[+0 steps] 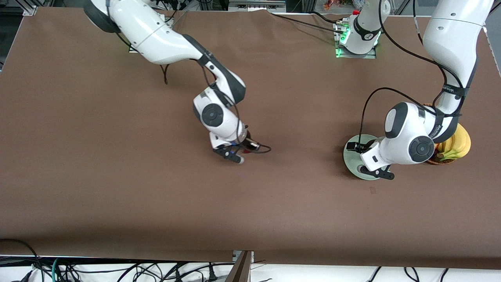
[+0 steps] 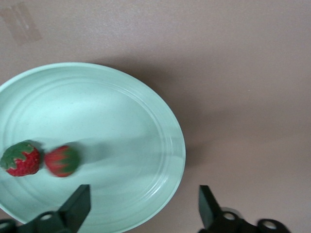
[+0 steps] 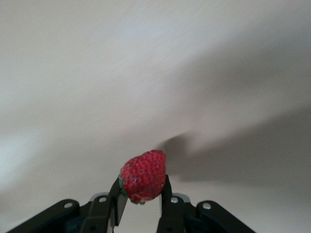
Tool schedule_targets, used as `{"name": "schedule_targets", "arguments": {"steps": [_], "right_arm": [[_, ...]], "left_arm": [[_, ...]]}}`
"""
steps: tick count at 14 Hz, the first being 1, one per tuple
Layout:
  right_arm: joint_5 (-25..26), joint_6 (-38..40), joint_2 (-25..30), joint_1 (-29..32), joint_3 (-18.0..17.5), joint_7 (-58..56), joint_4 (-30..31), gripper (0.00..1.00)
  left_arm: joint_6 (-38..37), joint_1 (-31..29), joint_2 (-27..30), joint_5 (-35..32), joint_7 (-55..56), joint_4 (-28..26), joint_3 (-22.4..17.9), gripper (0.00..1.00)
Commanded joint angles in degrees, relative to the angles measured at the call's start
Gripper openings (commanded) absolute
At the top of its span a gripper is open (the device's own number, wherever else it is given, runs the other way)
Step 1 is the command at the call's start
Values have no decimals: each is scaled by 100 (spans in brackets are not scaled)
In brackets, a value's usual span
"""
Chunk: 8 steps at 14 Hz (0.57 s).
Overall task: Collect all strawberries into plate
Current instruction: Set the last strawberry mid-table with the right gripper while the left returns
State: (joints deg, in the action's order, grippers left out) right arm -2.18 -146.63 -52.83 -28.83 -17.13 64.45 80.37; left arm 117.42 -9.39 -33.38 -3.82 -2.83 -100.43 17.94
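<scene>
Spread above the half-hidden plate point(image 1: 351, 156), left pincer point(image 2: 141, 208); right pincer point(image 3: 141, 201) clamps a strawberry point(image 3: 143, 175).

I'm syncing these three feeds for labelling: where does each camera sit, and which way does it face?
Front view: high across the table, facing both arms; shows the plate under the left end effector.
Left wrist view: looks down past its open fingers at two strawberries on the plate.
Right wrist view: looks past its end effector, shut on a strawberry, at the table.
Front and left wrist views share the plate.
</scene>
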Motion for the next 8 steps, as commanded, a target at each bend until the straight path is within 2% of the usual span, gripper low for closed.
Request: {"name": "schedule_targets", "arguments": {"steps": [1, 4, 5, 6, 7, 8], "right_arm": [[7, -488, -446, -341, -1, 443, -556, 7], [7, -752, -675, -606, -88, 761, -707, 10], [-2, -884, -702, -615, -167, 762, -672, 19], [-2, -920, -711, -615, -176, 762, -663, 63], [33, -920, -694, -624, -177, 744, -663, 100], [33, -920, -667, -615, -185, 744, -663, 100]], "left_arm": [[-88, 112, 78, -4, -8, 15, 209, 100], [-88, 279, 78, -4, 264, 103, 359, 100], [-70, 332, 78, -4, 465, 103, 394, 100], [-70, 410, 69, -4, 711, 103, 421, 100], [-62, 472, 60, 4, 949, 85, 421, 100], [-44, 499, 51, -4, 1142, 76, 421, 100]]}}
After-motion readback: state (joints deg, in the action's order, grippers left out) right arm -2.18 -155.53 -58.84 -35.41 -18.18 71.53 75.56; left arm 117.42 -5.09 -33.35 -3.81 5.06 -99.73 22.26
